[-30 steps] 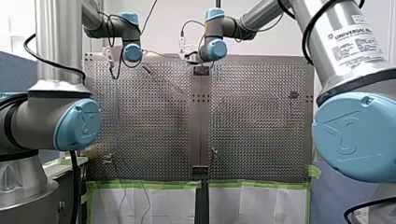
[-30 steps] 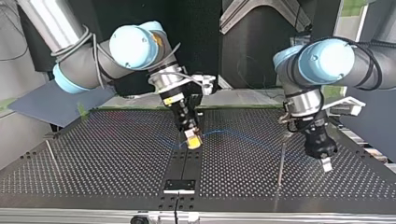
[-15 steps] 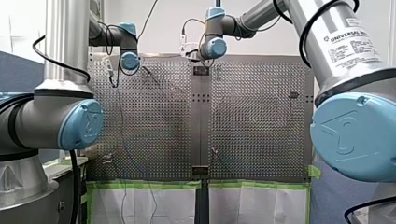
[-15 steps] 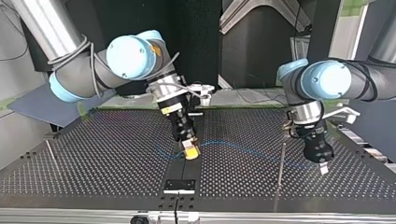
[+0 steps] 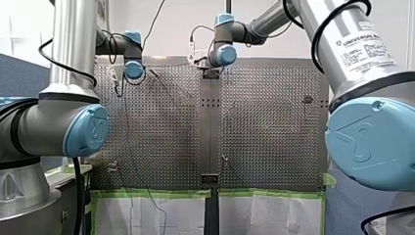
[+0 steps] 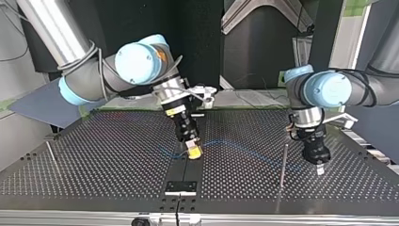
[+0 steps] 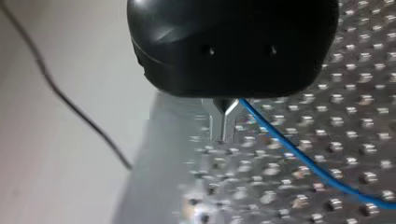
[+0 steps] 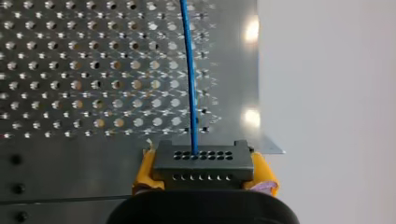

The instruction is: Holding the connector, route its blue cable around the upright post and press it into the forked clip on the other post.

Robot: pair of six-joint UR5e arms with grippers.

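Because the perforated table [image 6: 108, 160] carries only a few thin uprights, among them the upright post [image 6: 283, 165] just beside the left gripper [image 6: 320, 168] and the far post [image 6: 51, 155] well apart at the top view's left, a sweep made too wide or too high is judged likely to miss the post, and no fork can be made out on either. The left gripper's 2 metal fingers [image 7: 215, 123] are drawn together, with the blue cable [image 7: 299, 157] seemingly pinched at their root; if loosely held, it could slide free under tension. The right gripper [image 6: 193, 151], near the table's middle seam, is clamped on the connector [image 8: 203, 163] between yellow pads [image 8: 144, 171]. Of the connector's small holes, 1 is filled by the cable, and a hard pull could tear it out.
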